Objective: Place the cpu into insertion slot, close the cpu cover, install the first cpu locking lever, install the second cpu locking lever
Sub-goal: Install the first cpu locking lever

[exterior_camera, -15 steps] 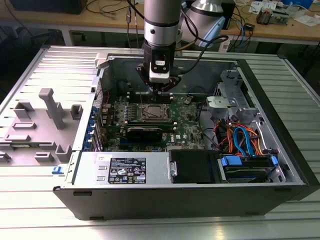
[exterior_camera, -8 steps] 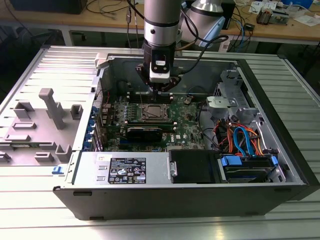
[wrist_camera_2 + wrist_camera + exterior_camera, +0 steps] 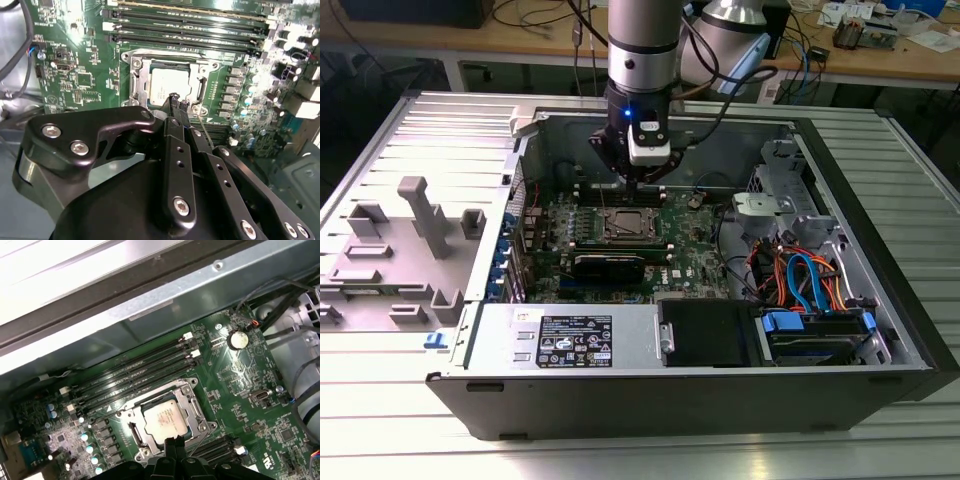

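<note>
The cpu (image 3: 167,84) (image 3: 162,419), a dull silver square, lies flat in the insertion slot (image 3: 131,62) on the green board. The cpu cover (image 3: 141,80) (image 3: 131,416), a silvery frame, lies down around it. My gripper (image 3: 176,101) (image 3: 174,441) hovers just at the socket's edge, its black fingertips pressed together with nothing seen between them. A thin wire locking lever (image 3: 200,125) (image 3: 201,442) slants up right beside the fingers. In the exterior view the gripper (image 3: 634,183) hangs over the far edge of the cpu (image 3: 625,226).
Long black memory slots (image 3: 190,20) (image 3: 135,372) run beside the socket. A coin battery (image 3: 238,339) sits nearby. The case's metal wall (image 3: 150,305) rises behind the board. Orange and blue cables (image 3: 800,280) and a drive bay fill the exterior view's right; grey fixtures (image 3: 420,215) stand left.
</note>
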`<control>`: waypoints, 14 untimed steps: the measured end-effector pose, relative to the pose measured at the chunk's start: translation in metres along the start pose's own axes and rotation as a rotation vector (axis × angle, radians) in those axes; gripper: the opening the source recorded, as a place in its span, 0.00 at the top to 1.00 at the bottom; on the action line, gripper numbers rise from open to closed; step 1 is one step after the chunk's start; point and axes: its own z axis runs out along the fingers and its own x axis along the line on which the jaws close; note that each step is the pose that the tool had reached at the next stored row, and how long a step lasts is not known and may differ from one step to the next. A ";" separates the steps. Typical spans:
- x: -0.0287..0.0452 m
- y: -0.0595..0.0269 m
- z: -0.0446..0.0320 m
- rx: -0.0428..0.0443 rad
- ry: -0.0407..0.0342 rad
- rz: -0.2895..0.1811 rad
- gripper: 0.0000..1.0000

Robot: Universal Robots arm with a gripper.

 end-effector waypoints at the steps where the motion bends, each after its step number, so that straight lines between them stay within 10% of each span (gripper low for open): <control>1: 0.0003 -0.0001 0.0000 0.0000 -0.0001 -0.003 0.89; 14: 0.0092 -0.0038 0.0000 -0.0006 -0.0010 -0.084 0.89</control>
